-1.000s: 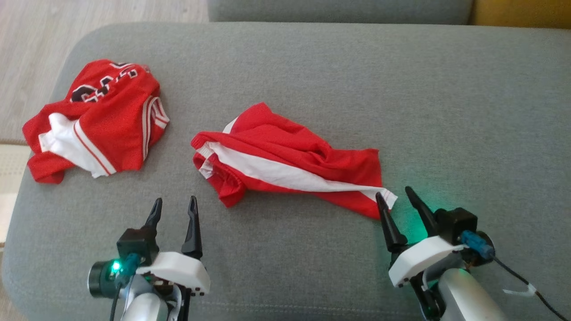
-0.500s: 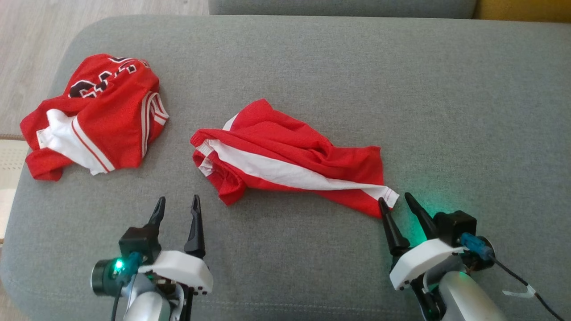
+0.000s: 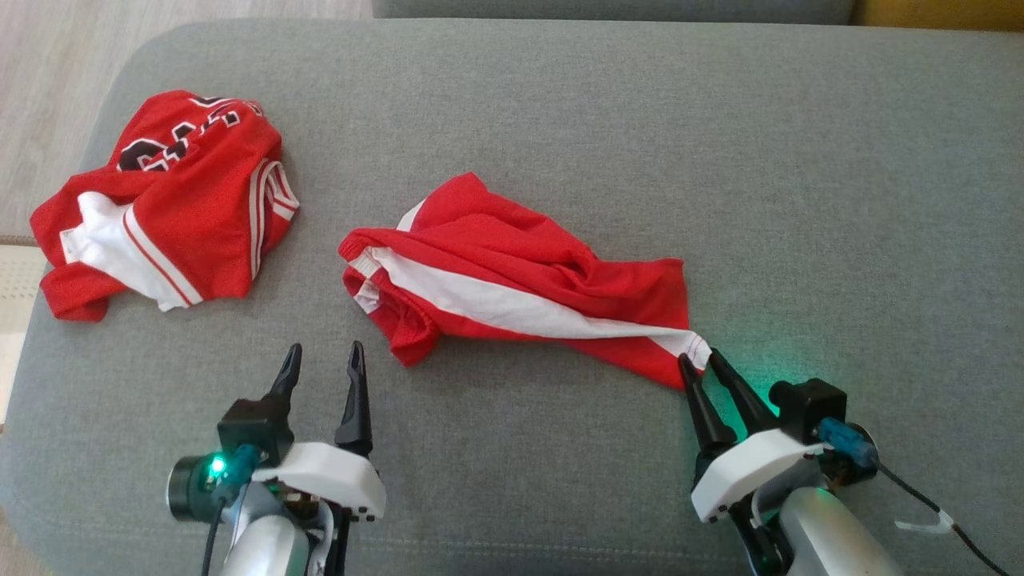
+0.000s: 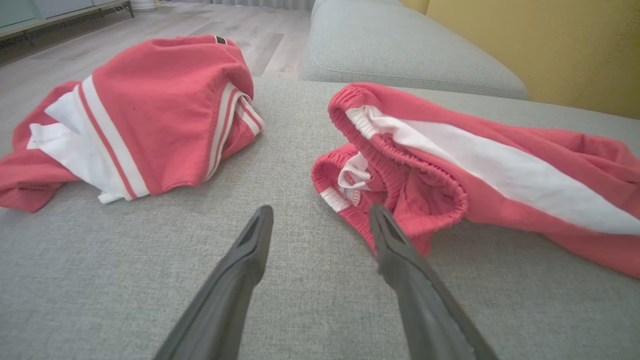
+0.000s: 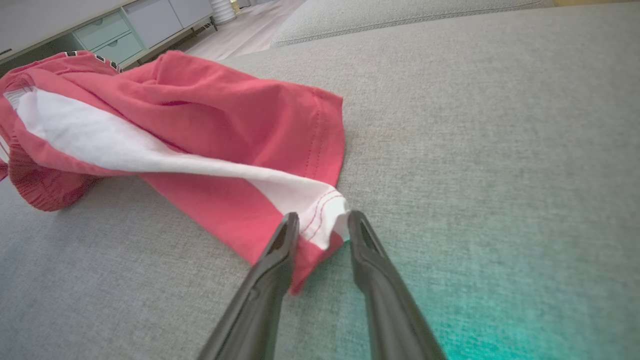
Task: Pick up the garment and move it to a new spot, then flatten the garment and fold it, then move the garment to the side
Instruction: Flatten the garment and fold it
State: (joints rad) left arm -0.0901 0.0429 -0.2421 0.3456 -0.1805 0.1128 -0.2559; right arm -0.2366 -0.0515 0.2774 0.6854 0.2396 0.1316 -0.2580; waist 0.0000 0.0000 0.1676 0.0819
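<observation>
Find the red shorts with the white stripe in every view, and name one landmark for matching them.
Head view: the red shorts lie at centre, stretching toward the lower right.
Left wrist view: the shorts lie across the right half, waistband nearest the fingers.
Right wrist view: the shorts are at upper left, hem corner between the right gripper fingers.
Shared landmark: the grey sofa seat under them.

The garment (image 3: pixel 560 272) at frame centre is red with a broad white side stripe. The jersey (image 3: pixel 208 200) at upper left is red with thin white stripes and dark white-edged lettering. The sofa (image 3: pixel 720 144) is woven grey, glowing green at lower right
</observation>
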